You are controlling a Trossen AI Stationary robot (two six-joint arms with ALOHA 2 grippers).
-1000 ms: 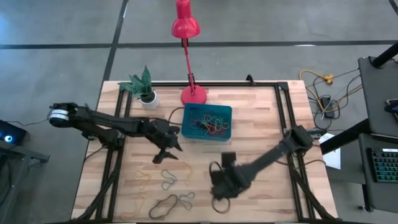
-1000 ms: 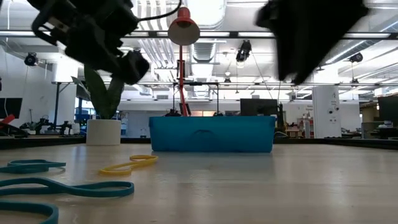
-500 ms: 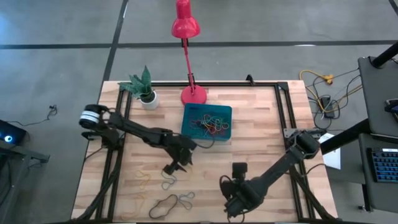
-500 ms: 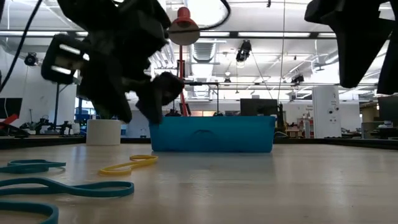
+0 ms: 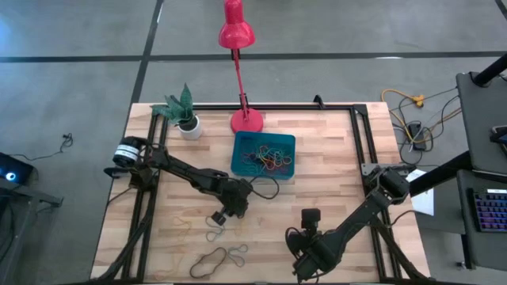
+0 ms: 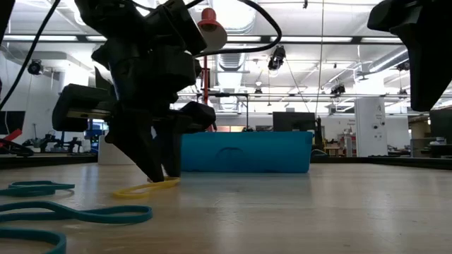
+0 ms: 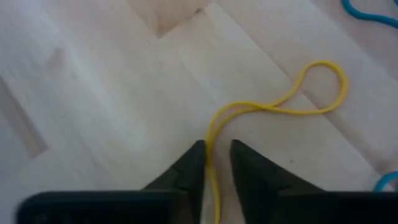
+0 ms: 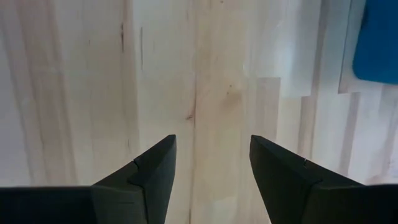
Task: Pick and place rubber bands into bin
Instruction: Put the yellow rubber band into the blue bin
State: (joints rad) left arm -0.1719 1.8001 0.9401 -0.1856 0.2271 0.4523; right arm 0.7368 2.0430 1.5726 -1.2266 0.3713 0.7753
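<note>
Across the middle of the high view, the shallow rectangular teal-blue plastic bin (image 5: 264,155) sat on the pale wooden table (image 5: 333,190) with a tangle of mixed-colour rubber bands (image 5: 266,157) inside it. Below and left of the bin, the left pincer (image 5: 217,219) pointed down at a thin yellow rubber band (image 5: 215,235). More loose elastic loops (image 5: 220,256) lay toward the lower edge of the frame. The right pincer (image 5: 305,265) hung at lower centre-right, over bare wood. A red desk lamp (image 5: 238,47) stood just above the bin, with a small white plant pot (image 5: 189,127) to the upper left.

At table height, the low view showed the left pincer (image 6: 162,175) with its tips down at the yellow rubber band (image 6: 147,186), left of centre. The bin (image 6: 244,152) stood behind it. Teal rubber loops (image 6: 78,214) lay at lower left.

From the left wrist view, the left pincer (image 7: 216,163) had its fingers (image 7: 190,168) drawn narrow, one on each side of a strand of the yellow rubber band (image 7: 278,108), which lay flat on the wood.

From the right wrist view, the right pincer (image 8: 212,162) stood wide apart and held nothing, above bare planks, with a corner of the bin (image 8: 377,43) at the upper right.
</note>
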